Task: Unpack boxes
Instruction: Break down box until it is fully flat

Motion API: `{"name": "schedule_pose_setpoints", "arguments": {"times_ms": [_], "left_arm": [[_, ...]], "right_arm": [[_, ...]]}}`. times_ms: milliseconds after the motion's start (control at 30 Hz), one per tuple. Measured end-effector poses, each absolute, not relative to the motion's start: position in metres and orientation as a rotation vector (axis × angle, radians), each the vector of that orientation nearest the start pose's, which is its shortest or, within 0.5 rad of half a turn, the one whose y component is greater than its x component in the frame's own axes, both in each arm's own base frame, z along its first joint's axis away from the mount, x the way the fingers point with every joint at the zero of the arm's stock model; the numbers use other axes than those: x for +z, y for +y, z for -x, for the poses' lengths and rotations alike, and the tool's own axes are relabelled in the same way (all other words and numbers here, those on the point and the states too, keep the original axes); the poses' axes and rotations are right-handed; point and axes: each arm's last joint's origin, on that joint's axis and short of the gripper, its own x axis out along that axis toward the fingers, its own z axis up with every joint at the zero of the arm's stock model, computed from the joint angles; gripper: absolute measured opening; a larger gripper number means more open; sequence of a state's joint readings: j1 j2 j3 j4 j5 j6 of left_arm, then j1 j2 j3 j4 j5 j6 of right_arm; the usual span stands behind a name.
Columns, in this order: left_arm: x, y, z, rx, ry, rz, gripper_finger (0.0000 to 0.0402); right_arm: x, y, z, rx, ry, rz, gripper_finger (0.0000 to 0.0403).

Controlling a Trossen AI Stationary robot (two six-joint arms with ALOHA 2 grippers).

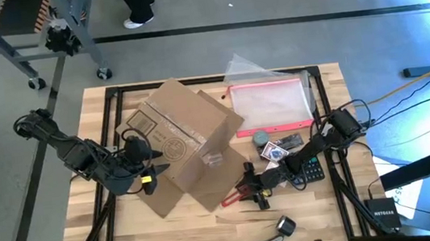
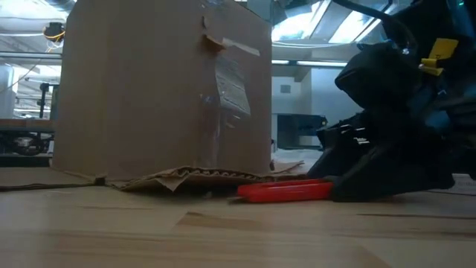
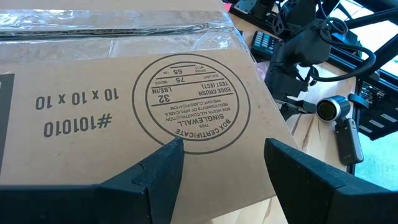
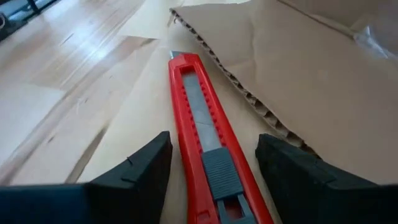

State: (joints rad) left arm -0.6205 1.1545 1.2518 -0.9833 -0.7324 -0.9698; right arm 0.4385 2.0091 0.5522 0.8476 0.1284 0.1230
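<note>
Though upside down, box (image 1: pixel 181 144) set diagonally

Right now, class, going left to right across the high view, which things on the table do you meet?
Left claw → cardboard box → red box cutter → right claw → calculator

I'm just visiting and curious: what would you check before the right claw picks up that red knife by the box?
1. Right claw open: ok, fingers apart.
2. Red box cutter between its fingers: ok, lying on the table.
3. Fingers touching the cutter: not ok, gaps on both sides.
4. Blade retracted: cannot tell.
5. Cardboard box on the table, flap edge beside the cutter: ok.
6. Left claw open over the box's printed side: ok.
</note>
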Motion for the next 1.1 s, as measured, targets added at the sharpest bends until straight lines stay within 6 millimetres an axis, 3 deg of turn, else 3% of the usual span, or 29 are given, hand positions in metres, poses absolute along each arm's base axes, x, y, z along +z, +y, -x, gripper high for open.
{"name": "schedule_pose_setpoints", "arguments": {"times_ms": [333, 600, 933, 1100], "left_arm": [[0.359, -0.105, -0.18, 0.411, 0.559, 0.375, 0.0219], [0.359, -0.105, -0.18, 0.409, 0.56, 0.369, 0.0219], [0.359, -0.105, -0.18, 0.409, 0.56, 0.368, 0.0219], [0.359, -0.105, -0.18, 0.408, 0.561, 0.364, 0.0219]], "right_arm": [[0.051, 0.123, -0.272, 0.224, 0.59, 0.059, 0.0226], [0.051, 0.123, -0.272, 0.23, 0.587, 0.061, 0.0127], [0.051, 0.123, -0.272, 0.21, 0.587, 0.018, 0.0131], [0.061, 0.128, -0.269, 0.216, 0.581, -0.004, 0.0126]]}}
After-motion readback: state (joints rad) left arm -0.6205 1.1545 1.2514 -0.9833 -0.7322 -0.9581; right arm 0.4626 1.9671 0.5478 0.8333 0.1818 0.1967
